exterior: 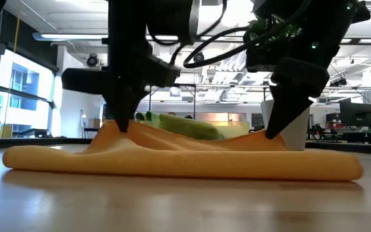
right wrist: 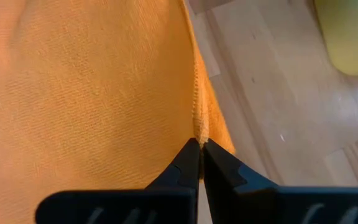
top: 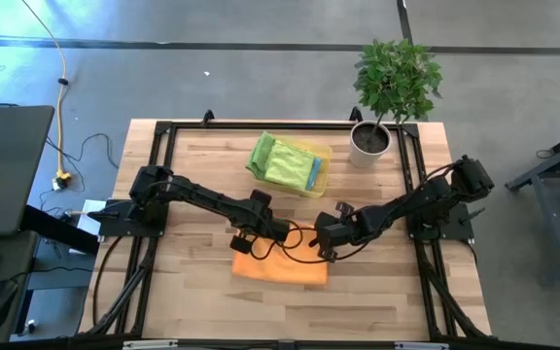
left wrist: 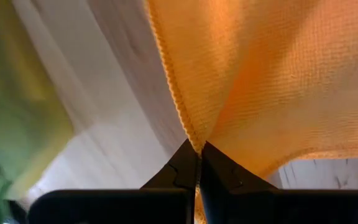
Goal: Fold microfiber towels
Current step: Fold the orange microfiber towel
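Both grippers pinch the orange towel (top: pixel 280 265) at its far edge: left gripper (left wrist: pixel 197 163) and right gripper (right wrist: pixel 200 155) each clamped on the stitched hem. It lies at lower centre of the high view, on the table (top: pixel 192 292). Soft and limp, it will likely sag between grips; corners look the best hold. Remaining towels (top: pixel 282 163) sit in the yellow tray (top: pixel 323 167), upper centre.

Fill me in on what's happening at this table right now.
Both arms are working on the orange towel, which lies on the near part of the wooden table. The left gripper is shut on the towel's far edge near one end, and the right gripper is shut on the same edge near the other, each pinch lifting it slightly. The remaining towels sit heaped in the yellow tray farther back, beside a potted plant.
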Action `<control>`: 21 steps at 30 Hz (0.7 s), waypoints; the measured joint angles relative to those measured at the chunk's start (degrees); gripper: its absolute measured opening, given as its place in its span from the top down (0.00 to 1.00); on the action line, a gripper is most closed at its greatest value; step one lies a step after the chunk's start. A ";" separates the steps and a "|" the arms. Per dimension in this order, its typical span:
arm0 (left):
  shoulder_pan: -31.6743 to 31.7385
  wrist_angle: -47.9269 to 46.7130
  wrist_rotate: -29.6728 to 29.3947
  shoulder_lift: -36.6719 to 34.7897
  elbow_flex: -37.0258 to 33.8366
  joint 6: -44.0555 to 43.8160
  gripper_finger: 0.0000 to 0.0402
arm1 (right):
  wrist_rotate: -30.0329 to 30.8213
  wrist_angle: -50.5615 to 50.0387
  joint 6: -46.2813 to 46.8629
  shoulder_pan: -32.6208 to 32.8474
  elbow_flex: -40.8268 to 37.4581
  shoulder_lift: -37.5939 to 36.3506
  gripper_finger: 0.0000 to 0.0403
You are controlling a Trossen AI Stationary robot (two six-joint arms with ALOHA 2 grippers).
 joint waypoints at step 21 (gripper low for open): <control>-0.10 -3.20 0.71 -0.74 1.08 -11.15 0.76 | -5.52 -5.78 3.27 -1.85 3.55 -3.43 0.66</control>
